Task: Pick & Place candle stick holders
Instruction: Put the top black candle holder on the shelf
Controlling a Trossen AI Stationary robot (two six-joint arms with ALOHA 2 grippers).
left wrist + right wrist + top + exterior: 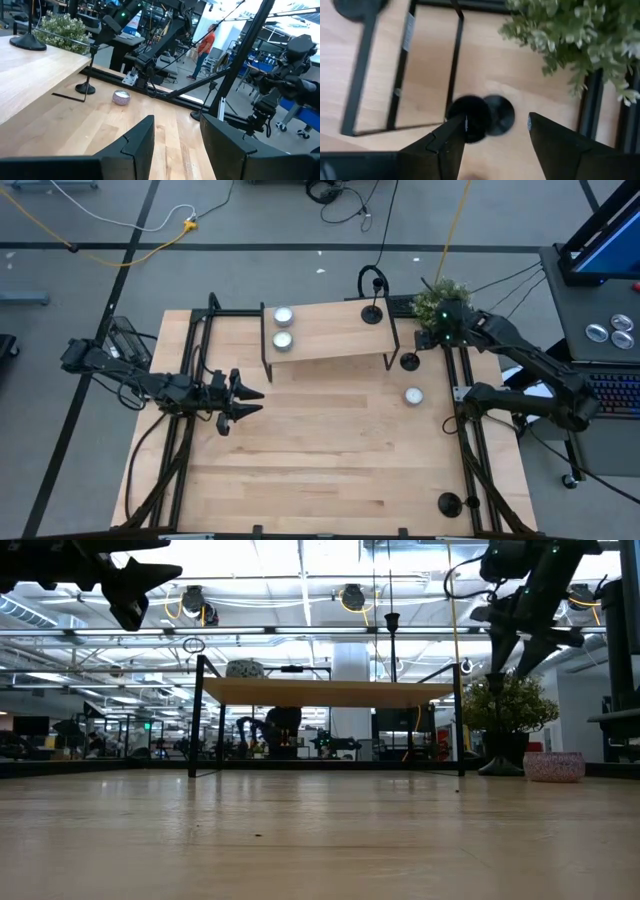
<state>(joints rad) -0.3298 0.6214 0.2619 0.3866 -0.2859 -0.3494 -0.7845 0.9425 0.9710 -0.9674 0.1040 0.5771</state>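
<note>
One matte-black candle stick holder (372, 313) stands on the raised wooden shelf (330, 332). A second holder (410, 361) stands on its disc base on the table by the shelf's right leg. A third (449, 503) stands near the table's front right corner. My right gripper (440, 330) is open, just above the second holder's top and a little to its far right. In the right wrist view the holder (487, 117) shows from above, between the open fingers (496, 135) and its cup close to them. My left gripper (250, 398) is open and empty, raised over the table's left side.
Two silver-white tealights (283, 327) sit on the shelf's left end. Another tealight (413, 395) lies on the table near the second holder. A green plant (440, 298) stands at the far right, close under my right arm. Black frame rails run along both table sides.
</note>
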